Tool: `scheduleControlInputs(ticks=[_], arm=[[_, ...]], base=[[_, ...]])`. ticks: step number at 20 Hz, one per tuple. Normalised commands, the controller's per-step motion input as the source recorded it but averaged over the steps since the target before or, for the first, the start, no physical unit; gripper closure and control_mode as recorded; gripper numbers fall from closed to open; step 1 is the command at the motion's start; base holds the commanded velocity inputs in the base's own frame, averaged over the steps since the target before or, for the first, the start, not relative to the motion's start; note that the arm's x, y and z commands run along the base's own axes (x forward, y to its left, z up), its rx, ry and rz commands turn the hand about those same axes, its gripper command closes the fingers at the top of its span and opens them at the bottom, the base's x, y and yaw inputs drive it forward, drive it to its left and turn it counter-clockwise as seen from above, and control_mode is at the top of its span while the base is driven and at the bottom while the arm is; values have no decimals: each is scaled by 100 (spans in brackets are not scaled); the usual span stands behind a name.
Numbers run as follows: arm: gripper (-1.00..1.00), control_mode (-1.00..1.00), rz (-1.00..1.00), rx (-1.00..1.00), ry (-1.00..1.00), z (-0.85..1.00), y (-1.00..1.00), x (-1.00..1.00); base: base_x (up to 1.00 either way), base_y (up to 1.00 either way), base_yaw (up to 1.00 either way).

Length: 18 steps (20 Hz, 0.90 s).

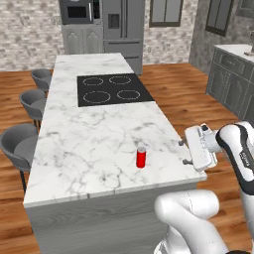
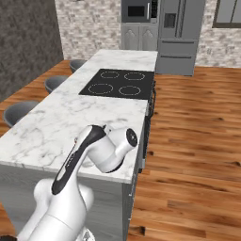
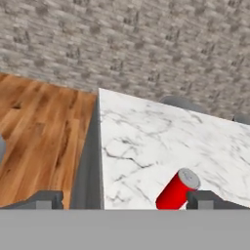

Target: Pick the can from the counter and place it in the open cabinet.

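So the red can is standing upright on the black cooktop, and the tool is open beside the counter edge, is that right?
Not quite. The can stands upright on the bare marble of the counter, well short of the cooktop, as the left base view shows. The rest holds: the tool is open beside the counter edge.

The arm [image 1: 233, 149] is glossy white, built of rounded, swollen segments joined by dark, near-black bands at the joints. One long link [image 2: 77, 157] carries a black stripe along its side with small pale lettering, too small to read. The hand [image 1: 200, 148] is a flat white block with rounded corners. Two small dark grey fingertips [image 1: 182, 143] project from it, squared and stubby.
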Motion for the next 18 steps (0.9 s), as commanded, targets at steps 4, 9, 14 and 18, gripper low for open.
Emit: scheduleControlInputs(ticks=[4, 9, 14, 18], arm=[[-100, -100, 4, 15, -1, -3, -5, 0], [-100, -100, 0, 16, -3, -14, 0, 6], [-100, -100, 0, 11, -3, -10, 0, 9], [-100, -100, 0, 0, 0, 0, 0, 13]], base=[[0, 0, 0], [0, 0, 0], [0, 0, 0], [0, 0, 0]])
